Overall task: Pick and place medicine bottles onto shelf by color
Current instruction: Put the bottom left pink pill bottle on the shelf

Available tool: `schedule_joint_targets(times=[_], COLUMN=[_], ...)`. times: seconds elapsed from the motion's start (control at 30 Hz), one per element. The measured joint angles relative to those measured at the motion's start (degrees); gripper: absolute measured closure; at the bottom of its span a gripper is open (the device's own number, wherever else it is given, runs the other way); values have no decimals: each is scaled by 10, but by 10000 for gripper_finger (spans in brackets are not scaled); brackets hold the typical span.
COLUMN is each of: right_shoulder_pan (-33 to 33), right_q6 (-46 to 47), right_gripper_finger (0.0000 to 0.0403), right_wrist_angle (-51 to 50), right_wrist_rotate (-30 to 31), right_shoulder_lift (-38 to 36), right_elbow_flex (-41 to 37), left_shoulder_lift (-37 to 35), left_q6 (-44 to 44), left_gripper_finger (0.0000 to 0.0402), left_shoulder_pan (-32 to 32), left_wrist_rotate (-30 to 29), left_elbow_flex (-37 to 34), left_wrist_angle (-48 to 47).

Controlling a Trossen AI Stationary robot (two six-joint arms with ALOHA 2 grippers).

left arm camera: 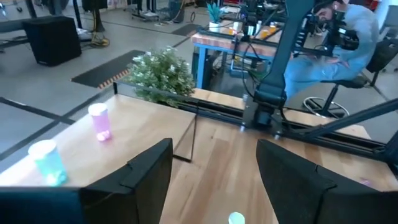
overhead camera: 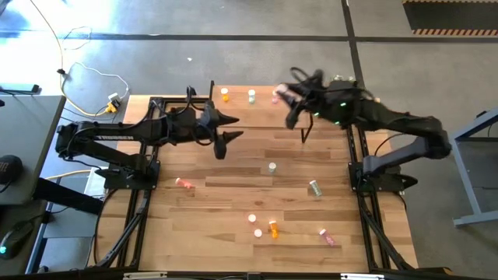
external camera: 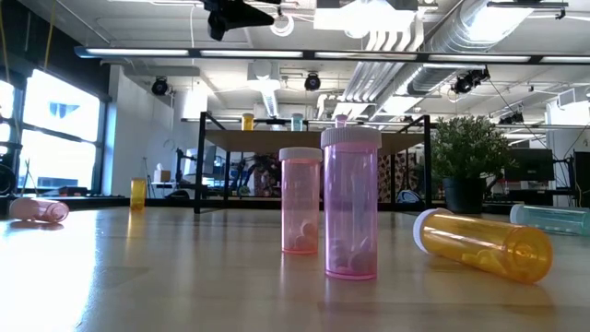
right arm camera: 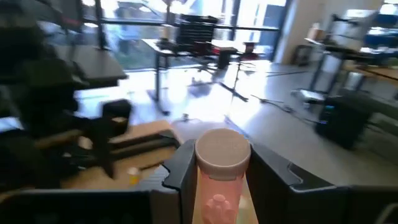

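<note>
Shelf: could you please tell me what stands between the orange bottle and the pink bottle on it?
A pale green bottle, upright, stands between them; the high view shows it.

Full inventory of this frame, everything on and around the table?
Shelf: one, light wood, far edge of the table.
Bottles on shelf: three; orange, green, pink, in a row.
Bottles on table: eight; orange standing and pink lying at left, pale green standing mid-table, green lying right of it, two pink standing, orange lying beside them, pink lying near front right.
Plant: one, green, beyond the table.
Person: one, seated in the room behind.
Left gripper: open, empty, by the shelf.
Right gripper: shut on a pink bottle, at the shelf's right end.
</note>
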Motion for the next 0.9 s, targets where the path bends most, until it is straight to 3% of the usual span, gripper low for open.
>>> schedule_joint_targets(times=[0.13,0.23,0.43,0.57,0.77,0.9], right_shoulder_pan=[-40,-79,-143,-177,-228,-258], right_q6=[12,34,87,102,90,58], right_gripper_finger=[299,299,299,299,299,299], right_wrist_angle=[-65,-56,108,209,352,374], right_wrist_rotate=[19,18,-34,-69,-117,-147], right_shoulder_lift=[-49,-82,-136,-133,-104,-86], right_elbow_flex=[-4,-62,-254,-353,-450,-466], left_shoulder_lift=[-6,-6,-6,-6,-6,-5], left_q6=[0,0,0,10,10,11], left_gripper_finger=[181,181,180,179,179,179], left_shoulder_pan=[11,21,40,52,63,63], left_wrist_rotate=[-1,-1,-1,-1,-1,-12], left_elbow_flex=[0,0,0,0,0,0], left_wrist_angle=[-1,1,1,1,1,0])
